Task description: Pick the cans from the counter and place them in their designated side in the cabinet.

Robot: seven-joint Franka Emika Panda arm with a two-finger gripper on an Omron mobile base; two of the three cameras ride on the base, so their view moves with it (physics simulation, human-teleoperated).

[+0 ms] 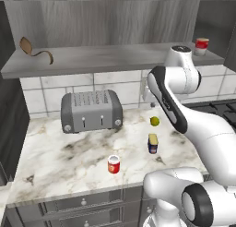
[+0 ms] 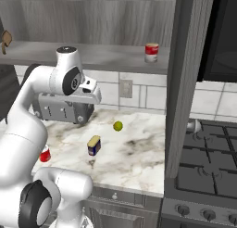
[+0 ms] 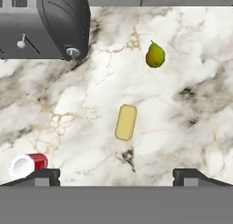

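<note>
Claw empty, above the table, between picks.
Your claw point(image 3: 116, 176) hangs spread wide; blue can point(image 1: 153, 143) mid-table, red can point(image 1: 114, 164) near the front edge. You drop onto one next; cabinet point(image 1: 106, 60) waits.

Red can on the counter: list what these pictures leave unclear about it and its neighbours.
- Red can: in the right base view the white arm covers at most its left edge; in the hand view a finger tip cuts its lower edge.
- Its yellowish mark: too small to read in the left base view.
- Blue can: the hand view looks down on its yellow top, hiding the label.
- Toaster: cut by the hand view's top-left edge.
</note>
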